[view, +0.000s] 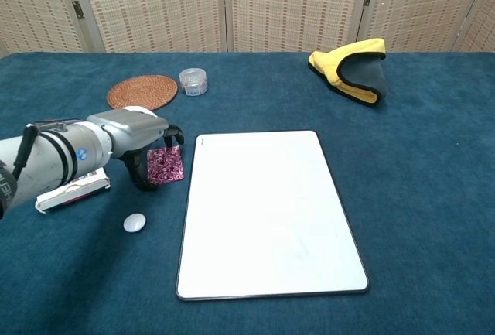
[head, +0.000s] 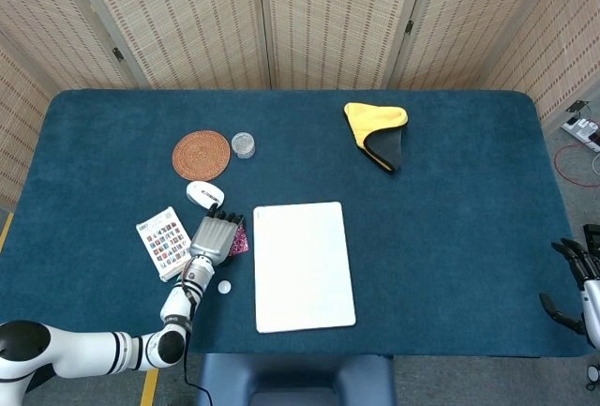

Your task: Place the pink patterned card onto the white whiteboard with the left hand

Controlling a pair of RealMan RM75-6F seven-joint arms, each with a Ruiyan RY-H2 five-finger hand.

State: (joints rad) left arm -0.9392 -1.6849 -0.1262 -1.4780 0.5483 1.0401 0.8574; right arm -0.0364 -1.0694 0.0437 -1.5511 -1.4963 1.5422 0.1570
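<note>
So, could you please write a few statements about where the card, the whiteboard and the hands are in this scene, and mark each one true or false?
1. The pink patterned card lies on the whiteboard. False: it is beside the board's left edge, at the left hand.
2. The whiteboard has nothing on it. True.
3. The woven coaster lies beyond the left hand. True.
4. The right hand holds the yellow and grey cloth. False: it is at the table's far right edge, holding nothing.
</note>
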